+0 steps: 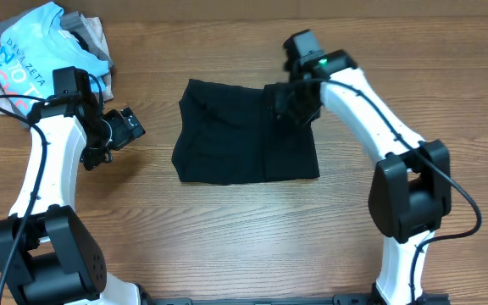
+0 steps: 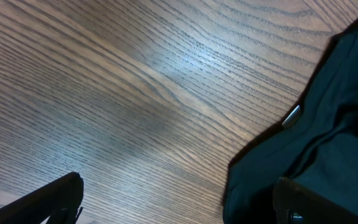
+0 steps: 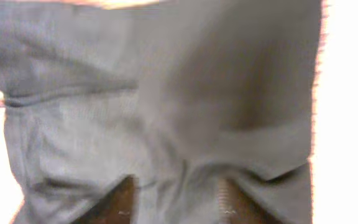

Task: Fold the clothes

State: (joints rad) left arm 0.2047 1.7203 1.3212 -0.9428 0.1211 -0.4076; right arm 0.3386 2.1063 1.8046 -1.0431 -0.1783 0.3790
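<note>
Black garment [image 1: 235, 135] laid folded at the middle of the table [image 1: 244, 241].
The right gripper [image 1: 296, 103] is above its far right part, jaws part-way apart with nothing between. The left gripper [image 1: 130, 127] is held wide open, empty, left of it.

Your white L arm [image 1: 45, 161] bends nr the desk's left edge, black two-finger L gripper [image 1: 130, 127] wide open, pointing right. White R arm [image 1: 363, 102] reaches fwd-left, black R gripper [image 1: 293, 103] tipped down, fingers partly apart, empty.
</note>
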